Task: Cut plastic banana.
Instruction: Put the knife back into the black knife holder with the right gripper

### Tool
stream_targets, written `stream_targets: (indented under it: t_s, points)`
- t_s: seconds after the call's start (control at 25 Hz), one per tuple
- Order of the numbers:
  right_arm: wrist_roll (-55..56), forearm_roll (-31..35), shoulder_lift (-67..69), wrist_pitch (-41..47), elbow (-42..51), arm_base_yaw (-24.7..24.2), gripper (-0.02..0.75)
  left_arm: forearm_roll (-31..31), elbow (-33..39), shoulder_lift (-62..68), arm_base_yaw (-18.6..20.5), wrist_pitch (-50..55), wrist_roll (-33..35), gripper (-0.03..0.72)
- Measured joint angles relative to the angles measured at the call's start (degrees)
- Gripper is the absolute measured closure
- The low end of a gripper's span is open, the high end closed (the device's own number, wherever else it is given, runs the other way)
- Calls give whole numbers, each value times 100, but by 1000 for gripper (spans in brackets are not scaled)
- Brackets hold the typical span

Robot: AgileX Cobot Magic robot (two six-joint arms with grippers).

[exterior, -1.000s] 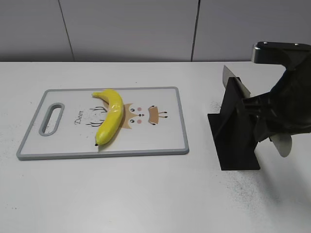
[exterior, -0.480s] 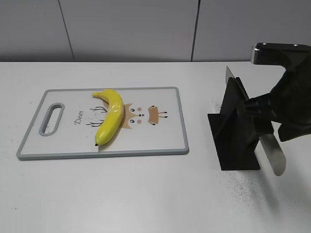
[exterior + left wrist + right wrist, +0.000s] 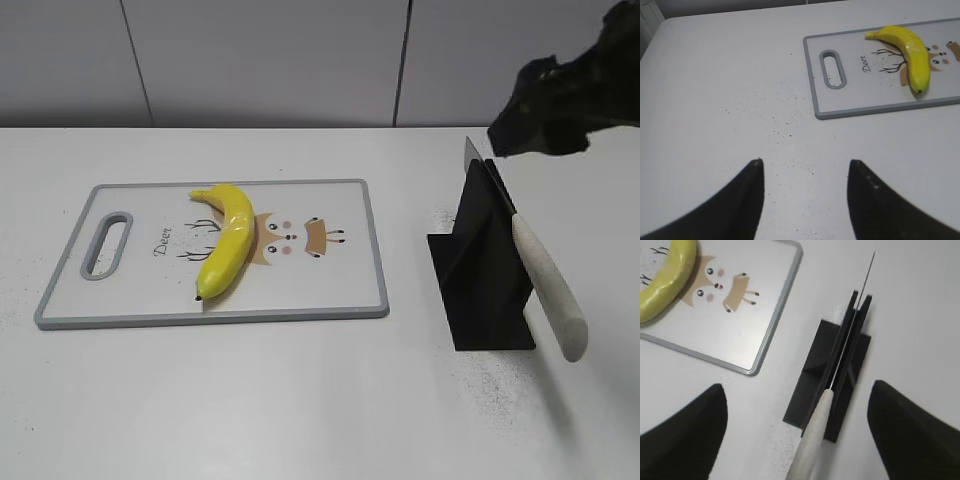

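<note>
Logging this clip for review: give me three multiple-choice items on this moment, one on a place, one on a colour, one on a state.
1. Where does the plastic banana lie?
A. on the cutting board
B. on the bare table
C. in the black stand

2. What colour is the knife's handle?
A. black
B. off-white
C. yellow

3. How is the right gripper?
A. shut on the knife
B. shut on the banana
C. open, holding nothing

Answers: 1 A, it rests over the printed deer; 2 B, a pale handle sticks out of the black stand; 3 C, its fingers stand wide either side of the handle.
</note>
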Motion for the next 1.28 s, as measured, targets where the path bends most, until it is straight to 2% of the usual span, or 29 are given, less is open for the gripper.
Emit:
stream_targets:
  t_s: [0.08,0.24,0.76,1.0,1.28]
  points:
    - [-515,31,-350,82,0,0,78,0,0,0,0,0,0,187]
    - [-852,167,-1000,486,123,0,83,0,0,0,0,0,0,187]
    - [-920,319,-3954,961,2221,0,158,0,0,0,0,0,0,189]
    - [-925,104,-5237,1659,2714,0,167,-6,0,0,0,0,0,191]
    - [-925,104,-6177,1841,3105,0,167,-6,0,0,0,0,0,191]
